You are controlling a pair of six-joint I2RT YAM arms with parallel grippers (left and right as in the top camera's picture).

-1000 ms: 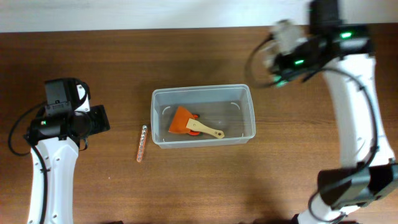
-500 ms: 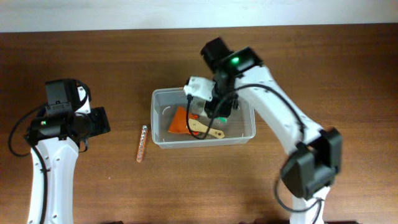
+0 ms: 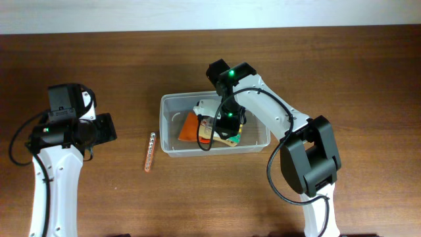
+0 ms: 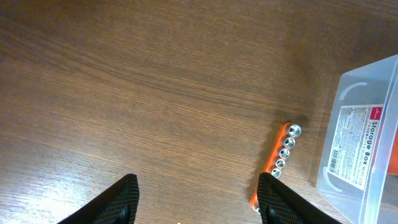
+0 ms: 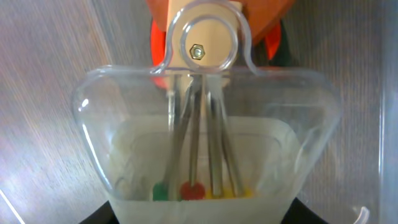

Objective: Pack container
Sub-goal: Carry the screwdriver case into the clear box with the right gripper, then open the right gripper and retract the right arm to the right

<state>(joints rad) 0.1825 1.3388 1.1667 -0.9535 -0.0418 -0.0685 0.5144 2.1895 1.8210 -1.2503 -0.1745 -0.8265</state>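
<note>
Closest to the right wrist camera, filling the lower half of its frame, is a clear plastic holder (image 5: 205,155). A fan of thin metal keys stands inside it, their tips green, red and yellow. The dark fingers show only as slivers in the bottom corners, so I cannot tell whether the right gripper (image 3: 222,124) is clamped on the holder or loose around it. Just past the holder, at the top of that frame, is the orange scraper (image 5: 270,15), and the holder seems to sit over the scraper's wooden handle. From overhead, this gripper is at the centre of the frame, low inside the container (image 3: 217,95), which stands in the middle of the table (image 3: 329,52). The step in hand looks like setting the holder down in the tub. To do it well, the jaws should spread fully clear of the holder's sides. The wrist should then rise straight up so that neither finger drags the holder or catches the rim. A holder resting on that handle may rock or slide, and a light tub could shift if nudged. Farther left in the overhead frame, near the container's left wall, an orange socket rail (image 3: 150,151) lies on the bare wood, not yet packed. At the far left, the left gripper (image 4: 198,186) hangs over the table with its jaws wide apart and nothing between them. It looks well placed to fetch the rail.
</note>
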